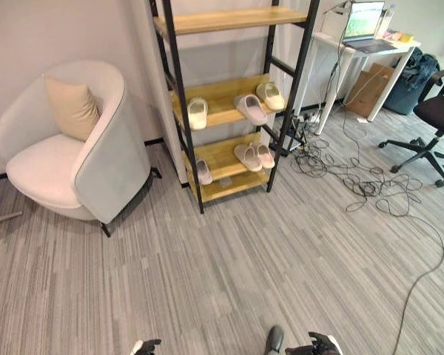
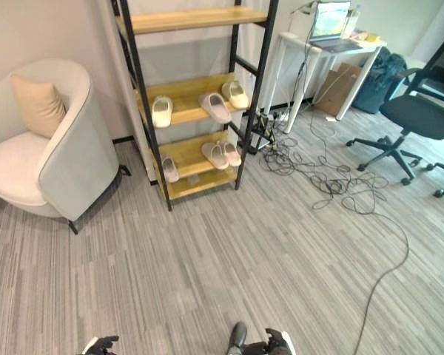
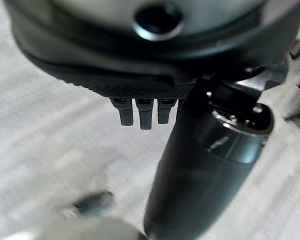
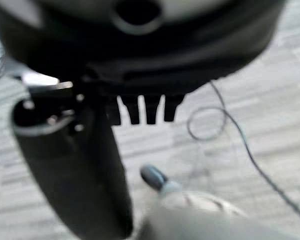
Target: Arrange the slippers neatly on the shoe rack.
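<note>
The robot stood well back from the shoe rack (image 1: pixel 229 103), both arms low. The left robot hand (image 3: pixel 140 112) and the right robot hand (image 4: pixel 145 110) each hung released over bare floor (image 1: pixel 244 281), fingers straight and holding nothing.

All the slippers were already on the rack. The middle shelf (image 1: pixel 222 100) carried a white slipper (image 1: pixel 197 113) set apart at the left, a pinkish slipper (image 1: pixel 250 109) lying askew and a cream slipper (image 1: pixel 270 95) beside it. The bottom shelf (image 1: pixel 222 166) held a pinkish pair (image 1: pixel 254 155) side by side and one slipper (image 1: pixel 203 171) alone near the left post.

The likely trouble lay in the approach: loose cables (image 1: pixel 355 177) sprawled across the floor just right of the rack, near a table (image 1: pixel 362 48) bearing a laptop (image 1: pixel 362 22), and a step that way could snag them. A reach between the rack's dark posts could also knock the skewed slipper off its shelf. An armchair (image 1: pixel 66 148) crowded the left side.
</note>
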You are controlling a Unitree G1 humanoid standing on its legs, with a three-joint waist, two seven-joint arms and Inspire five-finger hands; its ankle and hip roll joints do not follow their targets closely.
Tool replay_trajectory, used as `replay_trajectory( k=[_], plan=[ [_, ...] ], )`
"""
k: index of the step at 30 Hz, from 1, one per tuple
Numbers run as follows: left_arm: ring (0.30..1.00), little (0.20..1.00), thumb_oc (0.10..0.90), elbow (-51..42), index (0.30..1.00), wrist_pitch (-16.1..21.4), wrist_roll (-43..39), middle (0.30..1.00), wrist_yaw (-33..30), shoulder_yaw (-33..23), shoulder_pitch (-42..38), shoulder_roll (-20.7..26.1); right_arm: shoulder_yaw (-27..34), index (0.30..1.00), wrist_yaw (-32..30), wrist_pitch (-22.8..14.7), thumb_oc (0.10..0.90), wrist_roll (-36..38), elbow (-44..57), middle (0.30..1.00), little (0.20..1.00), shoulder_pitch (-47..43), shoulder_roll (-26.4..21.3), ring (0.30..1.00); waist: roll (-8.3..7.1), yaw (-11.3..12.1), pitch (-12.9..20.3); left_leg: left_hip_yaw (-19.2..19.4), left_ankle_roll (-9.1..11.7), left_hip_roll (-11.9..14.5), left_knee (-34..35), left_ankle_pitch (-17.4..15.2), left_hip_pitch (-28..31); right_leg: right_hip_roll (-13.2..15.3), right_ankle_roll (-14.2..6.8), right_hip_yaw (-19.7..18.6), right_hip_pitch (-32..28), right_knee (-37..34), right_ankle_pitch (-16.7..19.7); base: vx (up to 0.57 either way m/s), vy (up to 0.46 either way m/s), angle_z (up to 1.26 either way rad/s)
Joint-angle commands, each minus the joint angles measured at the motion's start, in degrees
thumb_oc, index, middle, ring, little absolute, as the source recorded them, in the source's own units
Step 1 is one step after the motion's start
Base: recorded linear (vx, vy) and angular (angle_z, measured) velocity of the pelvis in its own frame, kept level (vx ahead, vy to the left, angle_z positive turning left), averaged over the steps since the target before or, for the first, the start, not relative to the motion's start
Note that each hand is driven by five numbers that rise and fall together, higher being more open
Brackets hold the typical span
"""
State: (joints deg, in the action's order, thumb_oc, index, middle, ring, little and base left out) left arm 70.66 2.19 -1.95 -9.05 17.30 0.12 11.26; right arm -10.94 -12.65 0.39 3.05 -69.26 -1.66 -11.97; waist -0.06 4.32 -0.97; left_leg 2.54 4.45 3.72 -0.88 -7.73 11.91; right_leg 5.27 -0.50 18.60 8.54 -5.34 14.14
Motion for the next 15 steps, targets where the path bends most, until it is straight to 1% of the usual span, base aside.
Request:
replay_trajectory(
  k=[1,2,3,4,5,6,7,8,9,10,11,12,13,15],
  plan=[
    [0.900,0.900,0.800,-2.76,0.900,2.47,0.37,0.900,-0.32,1.04,-7.42,0.62,-1.61,0.900,-1.58,-1.64,0.800,0.33,0.71,0.900,0.900,-3.29,-4.02,0.900,0.21,2.64,-5.36,-5.94,1.20,1.08,-8.76,11.93,-12.06,1.51,-7.05,-2.02,-3.29,0.93,-5.78,0.10,-0.114,-0.32],
    [0.900,0.900,0.800,-2.77,0.900,2.46,0.36,0.900,-0.32,1.04,-7.45,0.65,-1.59,0.900,-1.58,-1.65,0.800,0.33,0.69,0.900,0.900,-3.34,-3.99,0.900,0.18,2.59,-5.33,-6.02,1.21,1.06,-9.09,11.80,-12.33,1.53,-7.05,-1.96,-3.20,0.97,-5.79,0.14,-0.143,-0.39],
    [0.900,0.900,0.800,-3.03,0.900,2.54,0.25,0.900,-0.32,1.28,-7.76,0.71,-1.65,0.900,-1.60,-1.61,0.800,0.39,0.45,0.900,0.900,-3.60,-4.11,0.900,-0.64,3.04,-5.93,-5.92,0.66,1.03,-11.35,12.37,-14.73,1.54,-6.46,-2.12,-3.84,0.79,-6.31,0.15,-0.103,-0.42],
    [0.900,0.900,0.800,-3.11,0.900,2.52,-0.11,0.900,-0.24,1.41,-8.00,0.66,-1.72,0.900,-1.53,-1.50,0.800,0.55,0.22,0.900,0.900,-3.77,-4.20,0.900,-1.19,3.30,-6.04,-5.42,0.12,0.95,-12.31,11.38,-16.76,1.44,-6.31,-2.41,-4.46,0.50,-6.88,0.38,-0.156,-0.30],
    [0.900,0.900,0.800,-3.21,0.900,2.36,-0.43,0.900,0.05,1.86,-8.13,0.30,-1.78,0.900,-1.78,-1.31,0.800,0.83,-0.01,0.900,0.900,-4.21,-4.41,0.900,-1.65,3.71,-5.58,-4.57,-0.66,-0.72,-8.99,8.37,-18.87,1.31,-6.86,-2.48,-5.73,0.34,-8.36,0.31,-0.088,-0.05],
    [0.900,0.900,0.800,-3.21,0.900,2.36,-0.43,0.900,0.04,1.87,-8.11,0.30,-1.78,0.900,-1.78,-1.32,0.800,0.84,-0.01,0.900,0.900,-4.19,-4.41,0.900,-1.65,3.73,-5.63,-4.54,-0.68,-0.74,-8.93,8.30,-18.72,1.33,-6.90,-2.50,-5.84,0.34,-8.44,0.32,-0.059,0.10],
    [0.900,0.900,0.800,-3.30,0.900,2.17,-0.44,0.900,-0.04,1.99,-8.01,0.20,-1.91,0.900,-2.02,-1.43,0.800,0.90,0.10,0.900,0.900,-4.25,-4.48,0.900,-1.44,3.88,-5.43,-4.46,-0.68,-1.21,-6.97,7.79,-18.80,1.17,-7.16,-2.43,-6.29,0.34,-9.25,0.21,-0.014,0.05],
    [0.900,0.900,0.800,-3.32,0.900,2.06,-0.53,0.900,-0.11,1.93,-7.92,0.03,-2.25,0.900,-2.19,-1.70,0.800,0.79,0.33,0.900,0.900,-4.37,-4.47,0.900,-0.94,4.09,-5.12,-4.38,-0.70,-1.90,-4.74,8.40,-19.68,0.73,-7.33,-2.25,-6.65,0.34,-10.11,0.41,-0.017,0.01],
    [0.900,0.900,0.800,-3.33,0.900,1.84,-0.40,0.900,-0.25,1.57,-7.42,-0.02,-2.47,0.900,-2.33,-1.65,0.800,0.54,0.75,0.900,0.900,-4.11,-4.32,0.900,0.00,4.61,-4.68,-4.19,-1.08,-4.10,-0.29,10.68,-20.72,-0.57,-7.24,-2.52,-8.03,0.34,-11.29,0.43,-0.002,0.07],
    [0.900,0.900,0.800,-3.34,0.900,1.85,-0.38,0.900,-0.19,1.19,-6.97,0.03,-2.50,0.900,-2.36,-1.62,0.800,0.09,0.86,0.900,0.900,-3.87,-4.28,0.900,0.62,5.01,-4.41,-4.10,-1.27,-5.20,2.33,12.36,-20.90,-1.47,-7.19,-2.86,-8.70,0.34,-11.80,0.32,0.006,0.14],
    [0.900,0.900,0.800,-3.36,0.900,1.85,-0.37,0.900,-0.19,1.20,-6.92,0.02,-2.51,0.900,-2.36,-1.61,0.800,0.08,0.88,0.900,0.900,-3.82,-4.28,0.900,0.61,5.04,-4.58,-4.06,-1.27,-5.23,2.84,12.56,-20.37,-1.43,-7.22,-2.90,-8.97,0.34,-11.89,0.24,0.028,0.11],
    [0.900,0.900,0.800,-3.28,0.900,1.97,-0.27,0.900,-0.23,0.90,-6.54,0.06,-2.41,0.900,-2.40,-1.74,0.800,-0.02,1.15,0.900,0.900,-3.75,-4.18,0.900,1.12,5.45,-4.53,-3.58,-1.03,-6.05,4.48,14.72,-21.18,-2.30,-7.19,-3.46,-9.84,0.34,-12.67,0.31,0.070,-0.04],
    [0.900,0.900,0.800,-3.41,0.900,2.10,-0.02,0.900,-0.16,0.89,-6.18,0.34,-2.17,0.900,-2.52,-1.83,0.800,0.09,1.54,0.900,0.900,-3.72,-4.03,0.900,1.44,6.12,-4.54,-2.21,-0.83,-7.05,4.69,16.07,-23.43,-3.29,-6.80,-4.72,-11.66,0.34,-14.19,0.41,0.107,-0.20],
    [0.900,0.900,0.800,-3.50,0.900,2.17,-0.35,0.900,-0.03,0.81,-6.08,0.35,-2.27,0.900,-2.35,-1.75,0.800,-0.12,1.88,0.900,0.900,-3.62,-3.84,0.900,1.38,6.55,-4.56,-1.82,-1.01,-7.40,4.25,16.33,-23.87,-3.74,-6.51,-5.54,-12.94,0.34,-14.79,0.30,0.105,-0.08]
  ],
)
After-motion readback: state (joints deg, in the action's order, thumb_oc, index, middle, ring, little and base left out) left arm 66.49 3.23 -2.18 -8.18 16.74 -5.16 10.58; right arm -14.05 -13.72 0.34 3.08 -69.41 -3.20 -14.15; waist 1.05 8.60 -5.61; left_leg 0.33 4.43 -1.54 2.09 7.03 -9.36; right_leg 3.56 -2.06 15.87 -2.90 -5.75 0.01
